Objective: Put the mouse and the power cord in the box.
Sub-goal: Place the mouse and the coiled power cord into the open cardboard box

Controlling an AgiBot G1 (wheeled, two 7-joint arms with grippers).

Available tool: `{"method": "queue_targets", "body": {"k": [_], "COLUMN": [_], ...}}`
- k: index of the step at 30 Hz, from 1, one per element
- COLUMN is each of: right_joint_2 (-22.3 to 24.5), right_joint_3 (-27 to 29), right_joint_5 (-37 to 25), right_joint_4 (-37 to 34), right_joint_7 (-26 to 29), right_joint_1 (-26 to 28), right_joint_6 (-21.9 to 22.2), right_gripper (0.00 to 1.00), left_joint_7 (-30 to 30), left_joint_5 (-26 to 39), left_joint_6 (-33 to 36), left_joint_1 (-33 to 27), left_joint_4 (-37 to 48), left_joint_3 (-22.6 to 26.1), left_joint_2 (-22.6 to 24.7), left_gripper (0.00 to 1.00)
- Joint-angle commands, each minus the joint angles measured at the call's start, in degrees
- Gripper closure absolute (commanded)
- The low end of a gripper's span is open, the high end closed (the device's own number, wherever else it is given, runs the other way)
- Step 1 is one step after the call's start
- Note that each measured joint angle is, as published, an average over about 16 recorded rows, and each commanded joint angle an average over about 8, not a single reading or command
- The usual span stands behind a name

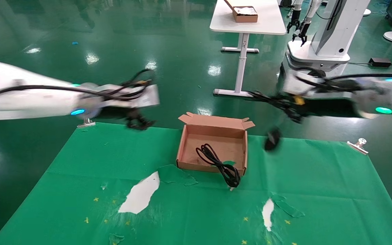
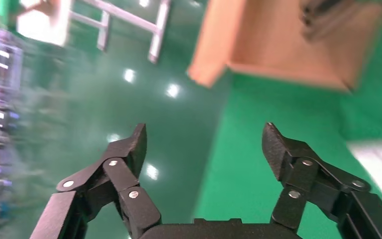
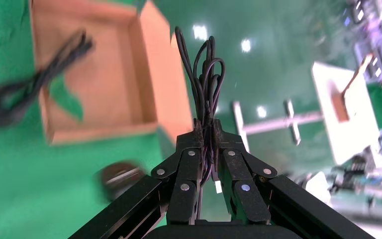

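One shallow cardboard box (image 1: 215,143) sits between two grippers, with one coiled power cord (image 1: 220,165) draped over its near wall. One mouse (image 1: 273,139) dangles below the right gripper (image 1: 293,114); the left gripper (image 1: 138,123) holds nothing. Two metal clips (image 1: 358,145) pin the one green cloth (image 1: 318,190).

Box (image 1: 213,143) sits open-topped at the far middle of the green cloth (image 1: 318,183); approach from above is free over its left and far floor. Power cord (image 1: 220,164) lies across the right-near floor and drapes over the near wall onto the cloth, blocking that corner. Far flaps stand up along the back rim.

Right gripper (image 1: 293,112) hangs right of the box, clamped on the mouse cable (image 3: 204,74); mouse (image 1: 273,139) dangles just beside the right wall, above the cloth.

Left gripper (image 1: 138,122), fingers spread, hovers left of the box at the cloth's far edge. Cloth between it and the box is bare.
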Motion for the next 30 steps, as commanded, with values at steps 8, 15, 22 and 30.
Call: {"method": "queue_targets", "body": {"k": [8,15,22,30], "right_joint_2": [-11.3,-16.5,-18.6,-19.7], "right_joint_3": [-0.9,-0.7,-1.2,-3.2], "right_joint_5": [-0.7,0.7,1.6,1.2], "right_joint_4": [-10.1,-17.5,-21.5,-24.7], "right_joint_7": [-6.0,-12.7,-17.9,-18.6], "right_joint_1": [2.6,5.4,5.6,3.7], "right_joint_6": [8.0,8.8,8.5,13.1], "right_gripper": [1.0,1.0,1.0,1.0], "left_joint_7": [-7.4,-13.0,-16.8,-19.5], "left_joint_5": [3.0,6.4,8.8,10.6], "left_joint_6": [0.7,-0.6,-1.4,-1.8], "left_joint_1": [-0.4,-0.5,-0.6,-0.7], "left_joint_4": [-10.1,-14.9,-17.8,-19.7], "left_joint_3": [1.7,3.1,4.1,4.6], "left_joint_2": [-6.6,-8.2,-9.0,-9.6], "left_gripper": [0.0,0.0,0.0,0.0]}}
